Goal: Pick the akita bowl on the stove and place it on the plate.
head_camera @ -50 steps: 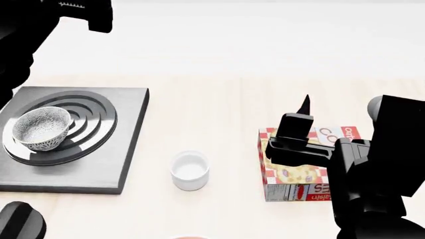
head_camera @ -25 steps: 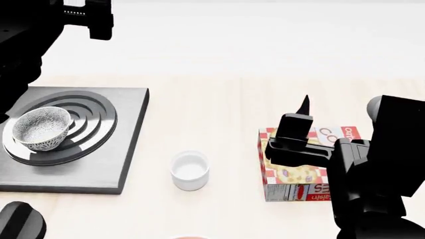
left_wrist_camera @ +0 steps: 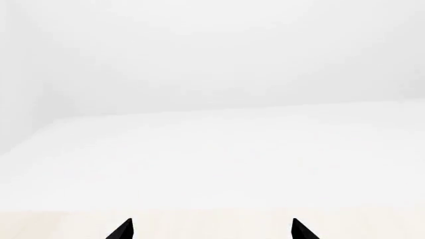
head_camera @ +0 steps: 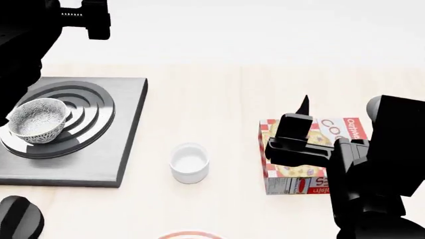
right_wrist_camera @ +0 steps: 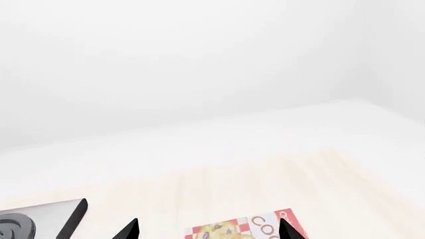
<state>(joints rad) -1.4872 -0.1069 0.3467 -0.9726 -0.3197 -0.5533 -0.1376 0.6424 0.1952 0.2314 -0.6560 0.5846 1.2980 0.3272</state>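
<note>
Leftward, the bowl [head_camera: 37, 121] sits tilted on the stove [head_camera: 126, 144], mouth facing upper left; the white cup stands between it and the box [head_camera: 292, 174]. Both grippers, left [left_wrist_camera: 211, 230] and right [right_wrist_camera: 207, 230], gape empty.

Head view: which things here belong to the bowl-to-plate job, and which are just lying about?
Job:
- akita bowl, sitting on the burner rings
- stove under it
- plate, only a sliver of red rim at the bottom edge
- left gripper, open, nothing between its tips

Lying about:
- white cup
- cereal box, beneath the right gripper
</note>
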